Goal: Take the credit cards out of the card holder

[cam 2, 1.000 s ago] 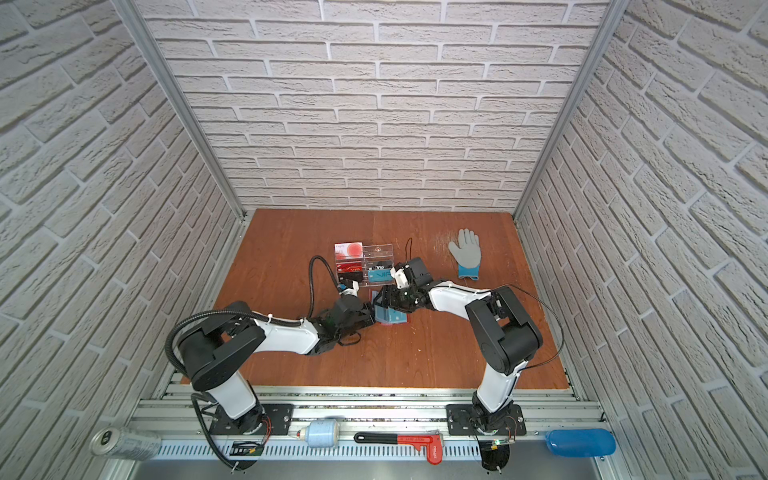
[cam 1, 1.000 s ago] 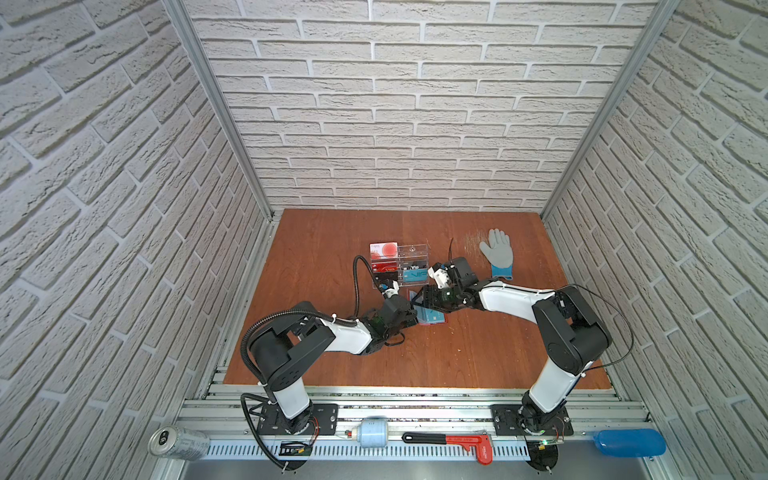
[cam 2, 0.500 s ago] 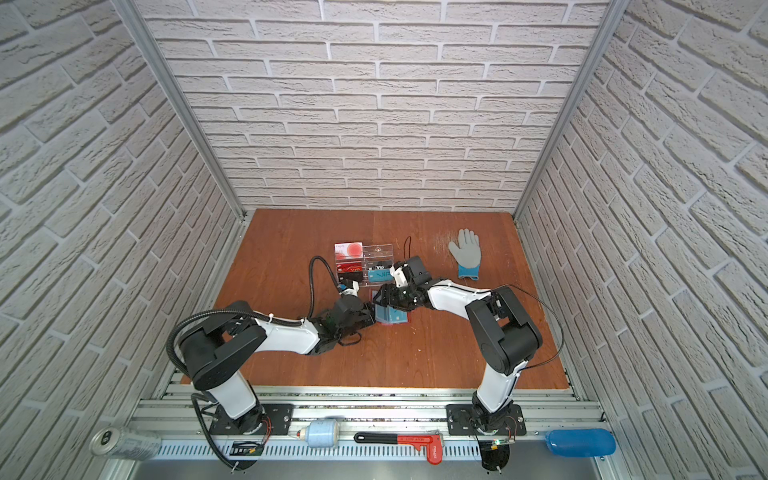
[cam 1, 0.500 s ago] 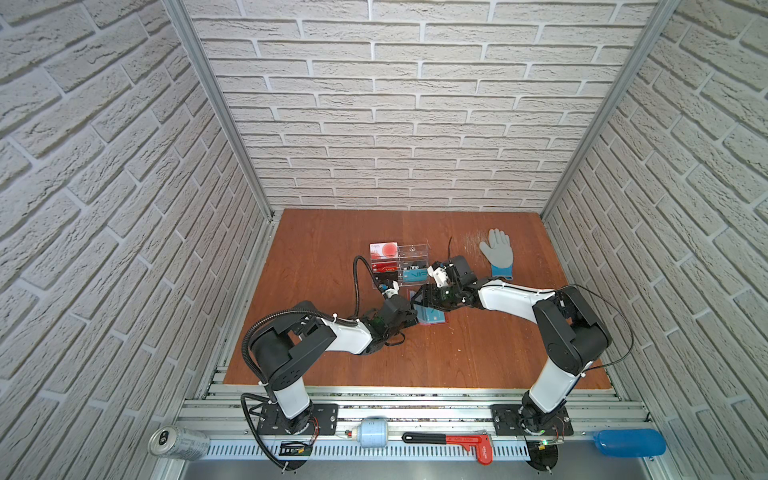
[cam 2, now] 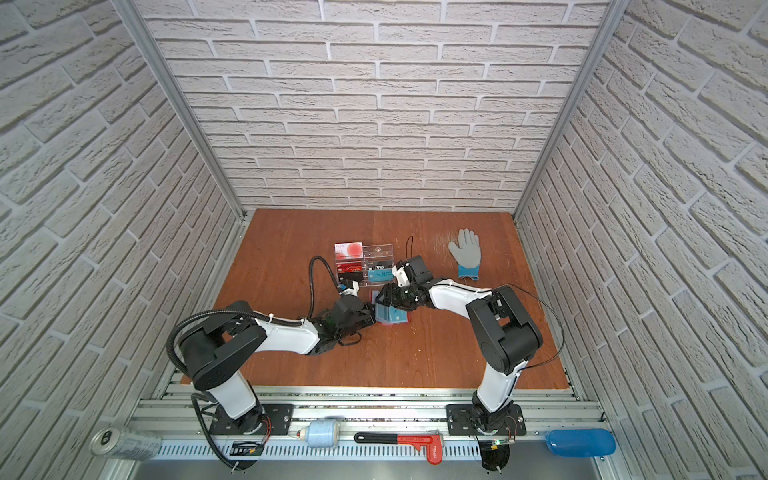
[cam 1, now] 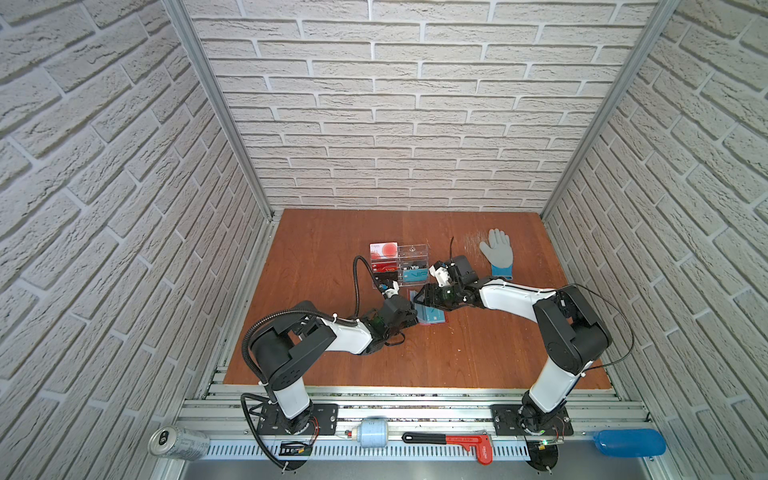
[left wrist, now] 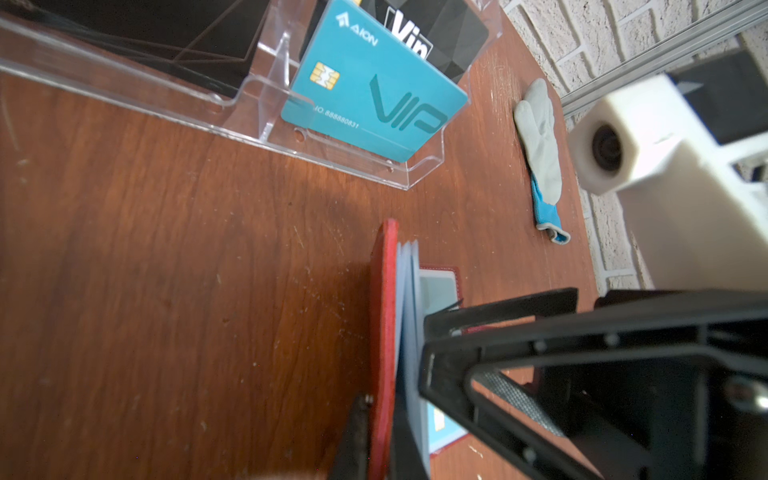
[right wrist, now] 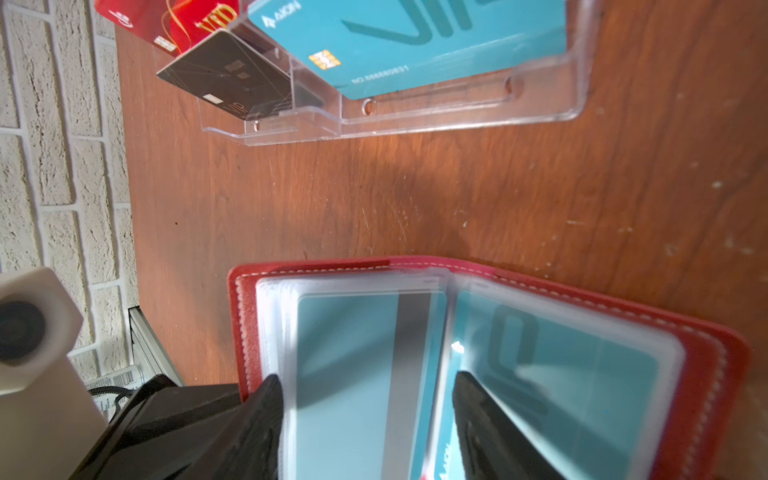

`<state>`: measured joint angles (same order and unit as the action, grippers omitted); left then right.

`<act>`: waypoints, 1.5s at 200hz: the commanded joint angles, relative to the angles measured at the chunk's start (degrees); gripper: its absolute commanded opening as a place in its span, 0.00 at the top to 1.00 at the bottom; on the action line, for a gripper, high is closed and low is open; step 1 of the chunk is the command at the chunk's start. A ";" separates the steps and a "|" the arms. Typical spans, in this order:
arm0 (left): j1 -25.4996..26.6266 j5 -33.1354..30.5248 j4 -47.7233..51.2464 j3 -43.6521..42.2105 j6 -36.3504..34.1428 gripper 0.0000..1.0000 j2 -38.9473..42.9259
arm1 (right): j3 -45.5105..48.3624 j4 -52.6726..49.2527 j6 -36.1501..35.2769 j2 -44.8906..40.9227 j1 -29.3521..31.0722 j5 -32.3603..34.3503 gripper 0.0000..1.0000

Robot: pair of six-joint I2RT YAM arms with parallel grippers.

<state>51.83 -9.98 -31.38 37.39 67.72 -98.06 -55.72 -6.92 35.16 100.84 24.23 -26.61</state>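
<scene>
The red card holder lies open on the table's middle in both top views. My left gripper is shut on its red cover, holding that cover upright beside the pale blue sleeves. My right gripper is open over the inside of the card holder. Its two fingers straddle a clear sleeve with a teal credit card that has a grey stripe. A second teal credit card sits in the sleeve on the other side. In a top view both grippers meet at the holder.
A clear acrylic stand with VIP cards stands just behind the holder. A grey glove with a blue cuff lies at the back right. A can, a black-handled red wrench and a blue bottle rest on the front rail.
My right gripper's jaws have narrowed slightly around the sleeve. Both arms and the card holder stay where they were.
</scene>
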 commanded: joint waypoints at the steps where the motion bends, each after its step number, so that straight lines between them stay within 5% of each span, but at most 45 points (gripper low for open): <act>1: 0.37 -0.74 -3.28 -0.82 0.04 1.00 0.63 | -0.71 -0.64 -0.84 -0.45 -0.65 0.94 0.35; 196: -0.24 -1.71 -2.90 -2.58 -0.14 1.00 2.61 | 0.79 -3.76 -2.45 -3.63 -3.23 4.27 0.41; 300: 0.35 -0.31 -0.79 0.96 -1.15 1.00 3.14 | 0.59 2.46 -1.51 -3.20 -0.27 -0.63 0.33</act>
<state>51.81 -10.11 -30.55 36.27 67.53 -95.94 -55.61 -7.53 33.67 99.00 23.55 -25.41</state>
